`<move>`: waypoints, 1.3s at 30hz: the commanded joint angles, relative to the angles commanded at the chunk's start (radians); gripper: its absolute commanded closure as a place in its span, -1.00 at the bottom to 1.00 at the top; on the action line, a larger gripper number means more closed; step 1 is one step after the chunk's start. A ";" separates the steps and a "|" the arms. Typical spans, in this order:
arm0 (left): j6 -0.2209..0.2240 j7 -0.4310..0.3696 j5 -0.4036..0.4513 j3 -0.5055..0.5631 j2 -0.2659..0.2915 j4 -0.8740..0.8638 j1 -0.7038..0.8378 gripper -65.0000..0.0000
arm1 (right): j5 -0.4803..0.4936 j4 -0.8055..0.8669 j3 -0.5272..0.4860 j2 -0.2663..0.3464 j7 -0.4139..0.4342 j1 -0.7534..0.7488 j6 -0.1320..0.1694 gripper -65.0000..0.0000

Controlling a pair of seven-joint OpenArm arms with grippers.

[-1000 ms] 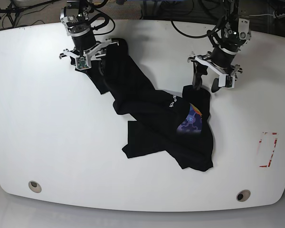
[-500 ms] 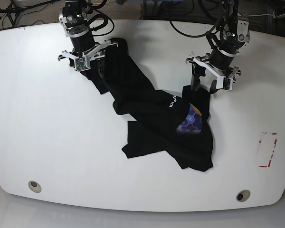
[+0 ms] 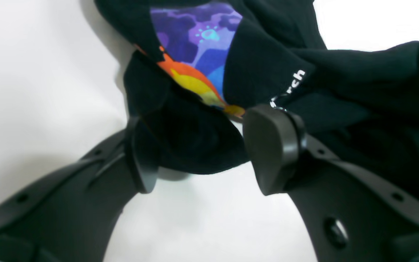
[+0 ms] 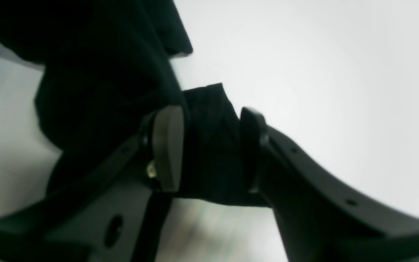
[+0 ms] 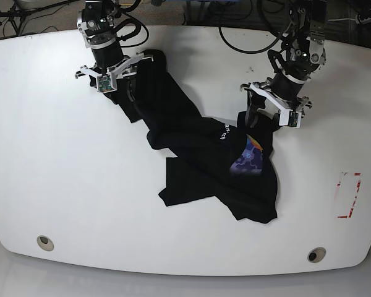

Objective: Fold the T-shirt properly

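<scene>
**Both claws at the far edge of a crumpled shirt**

The T-shirt (image 5: 210, 154) lay bunched and twisted across the middle of the white surface (image 5: 62, 179), one black strand trailing to the far left, its purple-blue graphic (image 3: 198, 40) half buried under folds. To do this step well, I judged each claw should close on a single outer edge only, then pull apart and flatten the cloth before any fold.

The right claw (image 4: 209, 149), at far left in the base view, stood narrowly parted with a black fold between its pads, not clearly pinched. The left claw (image 3: 198, 153), at far right, was spread wide around a rounded hem, tilted down toward the surface.
</scene>
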 joint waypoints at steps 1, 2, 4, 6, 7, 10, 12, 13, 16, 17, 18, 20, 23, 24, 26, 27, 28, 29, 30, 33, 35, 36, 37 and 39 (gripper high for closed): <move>0.000 0.006 0.002 -0.003 0.001 -0.001 -0.001 -0.14 | 0.002 0.000 0.002 0.000 -0.003 0.003 0.001 0.22; -0.001 0.012 0.003 -0.007 0.001 0.000 0.000 -0.14 | 0.005 -0.001 0.004 0.001 -0.008 0.005 0.003 0.22; -0.004 0.023 0.006 -0.015 0.002 -0.001 0.001 -0.14 | 0.009 -0.003 0.008 0.002 -0.018 0.012 0.005 0.21; -0.006 0.031 0.011 -0.024 0.004 -0.002 0.003 -0.14 | 0.011 -0.005 0.007 0.004 -0.025 0.019 0.008 0.22; -0.007 0.035 0.016 -0.030 0.005 -0.003 0.004 -0.14 | 0.010 -0.006 0.004 0.006 -0.027 0.023 0.010 0.23; -0.010 0.035 0.017 -0.030 0.006 -0.003 0.003 -0.13 | 0.008 -0.008 0.005 0.006 -0.031 0.026 0.011 0.23; -0.011 0.033 0.018 -0.028 0.006 -0.003 0.001 -0.13 | 0.006 -0.008 0.004 0.006 -0.031 0.026 0.010 0.23; -0.010 0.032 0.019 -0.027 0.006 -0.002 -0.001 -0.14 | 0.005 -0.008 0.003 0.005 -0.031 0.026 0.009 0.23; -0.009 0.028 0.021 -0.021 0.006 -0.003 -0.004 -0.14 | 0.001 -0.006 0.001 0.005 -0.025 0.020 0.006 0.23; -0.009 0.025 0.021 -0.019 0.006 -0.004 -0.006 -0.14 | 0.000 -0.005 -0.001 0.005 -0.023 0.018 0.006 0.23; -0.006 0.023 0.027 -0.013 0.005 -0.013 -0.012 -0.13 | -0.004 -0.005 -0.001 0.006 -0.022 0.011 0.003 0.23; -0.003 0.020 0.033 -0.007 0.003 -0.025 -0.018 -0.12 | -0.007 -0.005 -0.002 0.007 -0.020 0.006 0.000 0.23; -0.002 0.016 0.034 -0.006 0.003 -0.038 -0.021 -0.11 | -0.006 -0.004 -0.004 0.007 -0.017 0.006 0.001 0.23; -0.002 0.013 0.033 -0.006 0.003 -0.042 -0.021 -0.10 | -0.006 -0.004 -0.004 0.007 -0.017 0.007 0.001 0.23; -0.002 0.008 0.033 -0.006 0.004 -0.052 -0.022 -0.07 | -0.005 -0.004 -0.005 0.007 -0.016 0.008 0.001 0.24; -0.002 0.007 0.032 -0.006 0.004 -0.057 -0.022 -0.05 | -0.005 -0.004 -0.005 0.007 -0.016 0.009 0.001 0.24; -0.002 0.004 0.032 -0.006 0.004 -0.063 -0.022 -0.03 | -0.005 -0.003 -0.006 0.008 -0.015 0.010 0.001 0.24; -0.002 0.002 0.031 -0.005 0.004 -0.068 -0.023 0.00 | -0.004 -0.002 -0.007 0.008 -0.015 0.011 0.002 0.24; -0.001 -0.001 0.028 -0.010 0.005 -0.081 -0.034 0.06 | -0.002 -0.003 -0.004 0.008 -0.018 0.013 0.002 0.24; -0.001 -0.001 0.025 -0.010 0.006 -0.101 -0.053 0.11 | 0.000 -0.005 -0.001 0.009 -0.022 0.015 0.002 0.24; -0.002 0.000 0.026 -0.007 0.005 -0.108 -0.063 0.09 | -0.001 -0.006 0.000 0.009 -0.023 0.014 0.002 0.24; -0.003 0.001 0.026 -0.004 0.005 -0.110 -0.068 0.06 | -0.001 -0.007 0.000 0.010 -0.023 0.013 0.001 0.24; -0.003 0.002 0.027 -0.002 0.005 -0.113 -0.074 0.04 | -0.001 -0.007 0.001 0.010 -0.024 0.013 0.000 0.24; -0.004 0.004 0.027 0.003 0.004 -0.118 -0.085 0.00 | -0.001 -0.008 0.001 0.010 -0.026 0.011 0.000 0.24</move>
